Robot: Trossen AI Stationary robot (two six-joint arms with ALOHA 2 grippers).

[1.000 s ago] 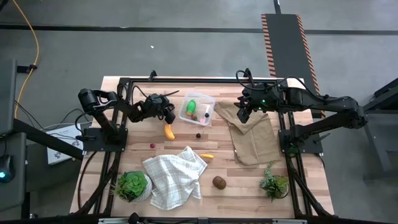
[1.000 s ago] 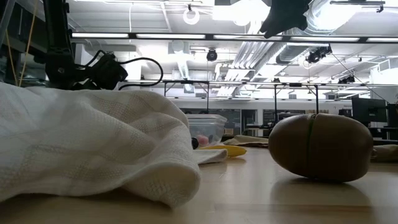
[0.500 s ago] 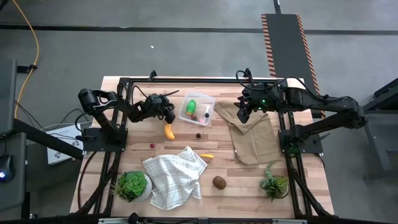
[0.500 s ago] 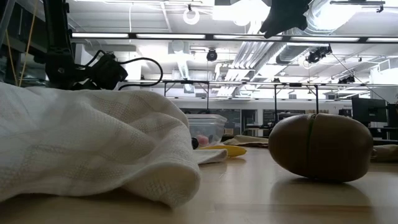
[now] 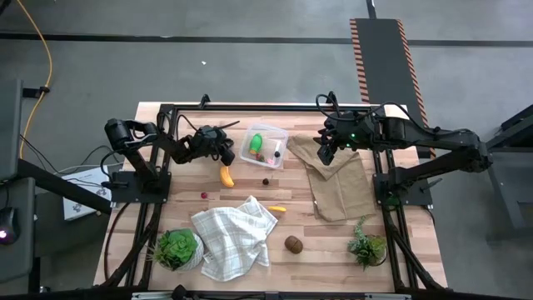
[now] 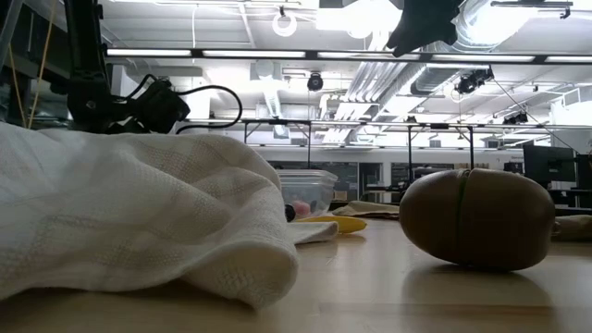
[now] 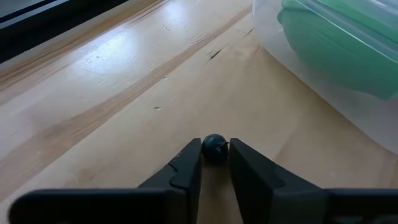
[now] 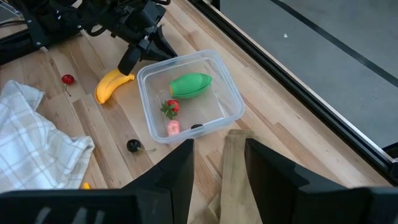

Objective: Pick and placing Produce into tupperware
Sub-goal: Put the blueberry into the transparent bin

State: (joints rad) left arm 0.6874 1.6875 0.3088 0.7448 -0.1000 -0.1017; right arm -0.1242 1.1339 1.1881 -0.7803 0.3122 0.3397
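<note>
Produce: we count a green piece, a strawberry-like red piece, a pink bit and a dark bit already inside the tupperware, which sits near the tabletop's far edge, about midway along it.

Left gripper: we see its fingertips pinching a small dark berry low over the wood, just beside the tupperware's clear wall; whether the berry is off the tabletop we cannot tell.

Right gripper: parted and carrying nothing, we find it waiting above the brown cloth toward the far right corner.

Still out: the banana just on the near side of the left gripper, a red berry toward the left edge, a dark berry near the tupperware's near side, a small yellow piece at mid-table beside the white checked cloth, and the brown kiwi close to the near edge.

Progress: we judge it under halfway, with four pieces in, one in the fingers, five waiting.
</note>
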